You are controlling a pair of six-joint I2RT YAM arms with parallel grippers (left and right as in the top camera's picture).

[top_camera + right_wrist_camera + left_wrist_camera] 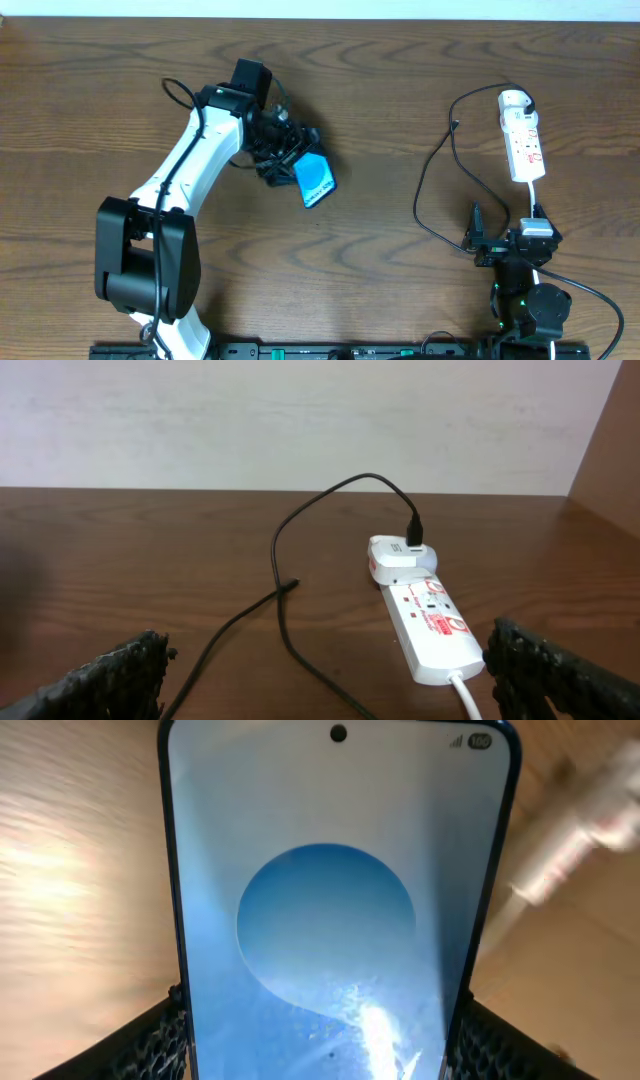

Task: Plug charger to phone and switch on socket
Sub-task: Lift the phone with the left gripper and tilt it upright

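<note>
My left gripper [283,152] is shut on the phone [316,182] and holds it tilted above the table left of the middle. In the left wrist view the phone [330,910] fills the frame, blue screen with a cyan oval, held between my two fingers [325,1055]. The socket [524,140] lies at the far right, also in the right wrist view [432,625]. The charger cable [430,190] runs from a white adapter [395,555] in the socket and loops over the table; its plug tip [291,585] lies free. My right gripper [330,685] [505,233] is open and empty, just short of the socket.
The socket's white cord [532,195] runs toward the right arm's base [535,305]. A pale wall [300,420] rises behind the table's far edge. The left arm's base [222,353] stands at the front left.
</note>
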